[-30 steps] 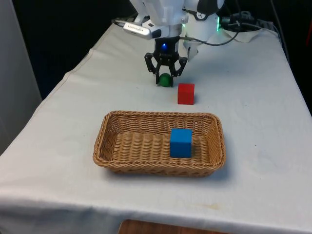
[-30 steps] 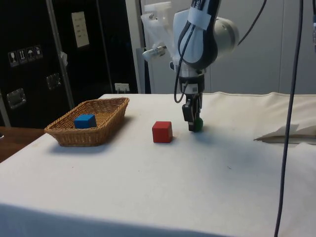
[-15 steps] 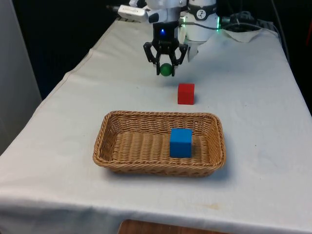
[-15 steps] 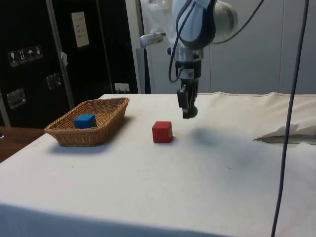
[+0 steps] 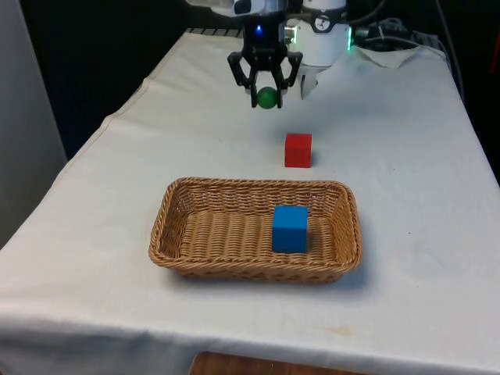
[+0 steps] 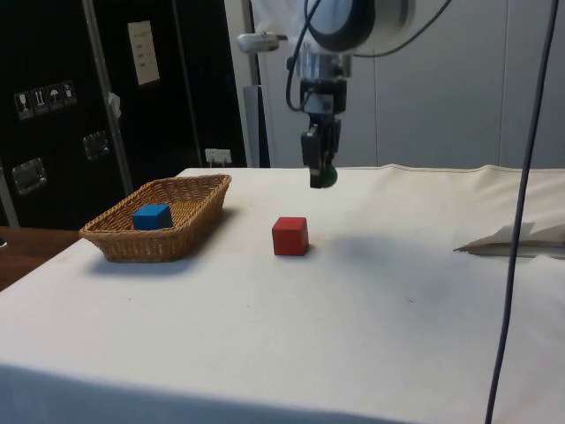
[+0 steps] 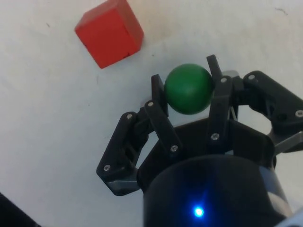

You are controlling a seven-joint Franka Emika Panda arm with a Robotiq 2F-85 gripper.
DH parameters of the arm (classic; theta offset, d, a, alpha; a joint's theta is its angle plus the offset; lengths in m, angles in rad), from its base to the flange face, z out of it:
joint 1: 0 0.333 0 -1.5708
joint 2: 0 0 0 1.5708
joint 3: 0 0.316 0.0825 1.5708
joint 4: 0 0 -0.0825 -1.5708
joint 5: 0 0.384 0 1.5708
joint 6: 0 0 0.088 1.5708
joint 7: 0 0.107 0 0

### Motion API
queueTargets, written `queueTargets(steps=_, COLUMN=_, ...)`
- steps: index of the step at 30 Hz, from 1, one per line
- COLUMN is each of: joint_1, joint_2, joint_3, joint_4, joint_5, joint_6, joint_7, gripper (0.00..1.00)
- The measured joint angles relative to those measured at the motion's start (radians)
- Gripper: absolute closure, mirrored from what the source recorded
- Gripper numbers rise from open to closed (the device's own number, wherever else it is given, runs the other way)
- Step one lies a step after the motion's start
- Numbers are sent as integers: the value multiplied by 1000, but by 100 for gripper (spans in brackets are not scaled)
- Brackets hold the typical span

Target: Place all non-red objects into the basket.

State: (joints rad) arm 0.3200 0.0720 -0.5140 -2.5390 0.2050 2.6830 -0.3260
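From the front, our gripper (image 5: 267,97) pinches the green ball (image 5: 268,98) high beyond the basket (image 5: 180,234); from the side, it hangs past the red cube (image 6: 290,236); at the wrist, the fingers (image 7: 158,97) squeeze it, so we should carry level and release low.

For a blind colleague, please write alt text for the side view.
A black two-finger gripper holds a small green ball in the air above a white-clothed table. A red cube sits on the cloth below, and a blue cube lies in a woven wicker basket.
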Motion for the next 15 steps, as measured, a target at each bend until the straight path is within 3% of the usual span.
queueTargets(steps=15, joint_1=-1, joint_2=-37, joint_3=-9, joint_4=113, joint_5=-15, joint_6=-146, joint_7=8, gripper=100)
